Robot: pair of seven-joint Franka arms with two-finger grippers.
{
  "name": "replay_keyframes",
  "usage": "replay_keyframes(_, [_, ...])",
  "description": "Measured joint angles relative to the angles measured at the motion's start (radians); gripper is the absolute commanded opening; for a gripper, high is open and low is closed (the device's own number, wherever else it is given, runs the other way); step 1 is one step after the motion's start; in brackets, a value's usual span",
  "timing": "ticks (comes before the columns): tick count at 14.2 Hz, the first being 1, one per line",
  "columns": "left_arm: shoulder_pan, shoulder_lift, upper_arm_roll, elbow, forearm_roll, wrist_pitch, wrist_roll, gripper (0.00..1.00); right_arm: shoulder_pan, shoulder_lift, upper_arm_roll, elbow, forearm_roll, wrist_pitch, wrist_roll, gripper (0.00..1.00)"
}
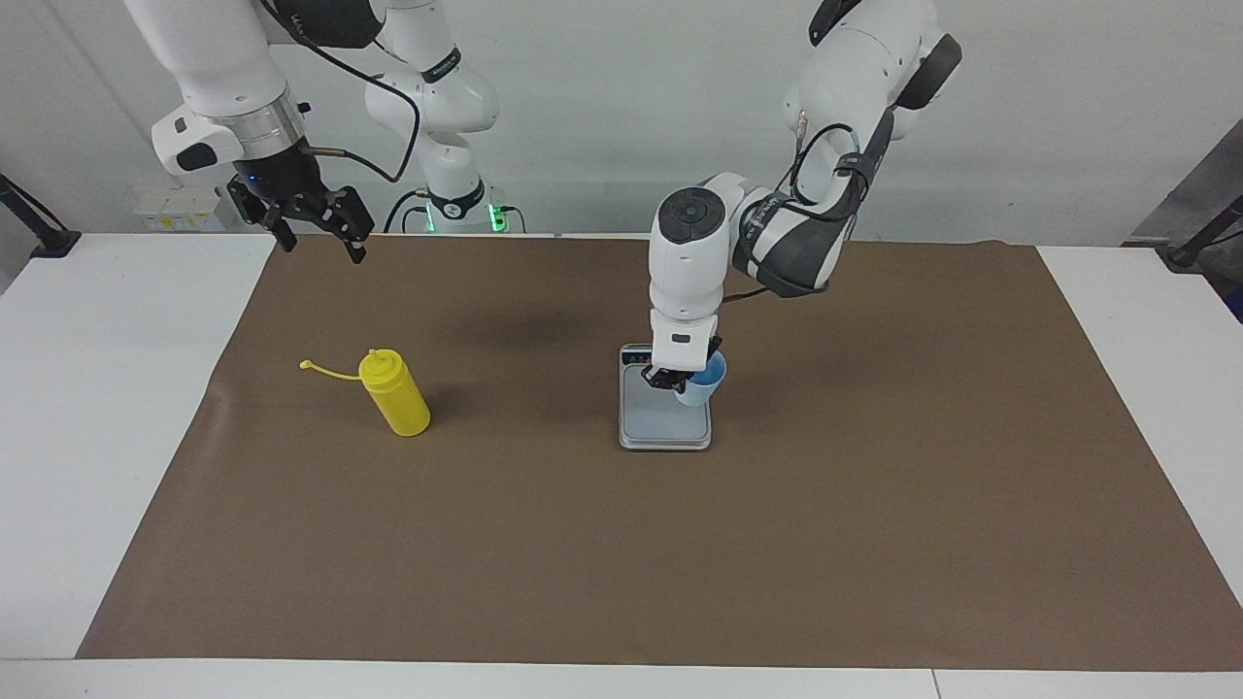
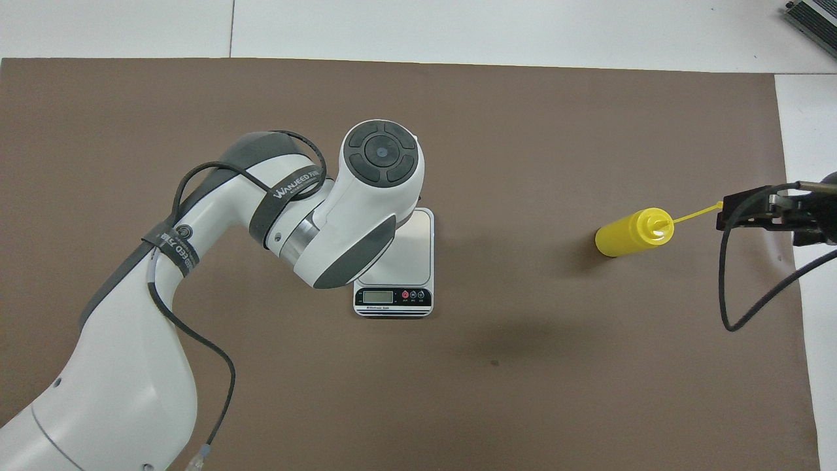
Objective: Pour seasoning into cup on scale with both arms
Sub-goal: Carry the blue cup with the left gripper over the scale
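Note:
My left gripper (image 1: 677,380) is shut on the rim of the light blue cup (image 1: 706,384). It holds the cup low over the edge of the silver scale (image 1: 649,419) toward the left arm's end; I cannot tell whether cup and plate touch. In the overhead view the left arm hides the cup and part of the scale (image 2: 410,243). The yellow seasoning bottle (image 1: 394,393) stands upright toward the right arm's end, its cap strap sticking out sideways. My right gripper (image 1: 322,243) hangs open in the air above the mat's side, apart from the bottle (image 2: 631,232), and waits there.
A brown mat (image 1: 621,553) covers the middle of the white table (image 1: 107,417). The scale's dark display strip (image 2: 392,297) faces the robots. Black clamp arms (image 1: 39,228) stand at the table's corners nearest the robots.

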Motion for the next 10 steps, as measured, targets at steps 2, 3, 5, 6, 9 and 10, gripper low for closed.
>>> replay_keyframes(2, [-0.012,0.019,0.0,0.013,0.014,-0.003,-0.011,0.0,0.0,0.0,0.0,0.0,0.0,0.0,0.0,1.0])
replay_keyframes(3, [-0.017,0.026,-0.001,0.02,0.015,-0.005,-0.014,0.0,0.0,0.0,0.0,0.0,0.0,0.0,0.0,1.0])
replay_keyframes(5, [-0.022,0.034,-0.001,0.029,0.018,-0.008,-0.02,0.0,0.0,0.0,0.0,0.0,0.0,0.0,0.0,1.0])
replay_keyframes(6, [-0.024,0.037,-0.001,0.03,0.021,-0.008,-0.024,0.0,0.0,0.0,0.0,0.0,0.0,0.0,0.0,1.0])
replay_keyframes(9, [-0.028,0.043,-0.001,0.031,0.032,-0.008,-0.038,0.0,0.0,0.0,0.0,0.0,0.0,0.0,0.0,1.0])
replay_keyframes(10, [-0.03,0.046,-0.001,0.033,0.033,-0.008,-0.041,0.0,0.0,0.0,0.0,0.0,0.0,0.0,0.0,1.0])
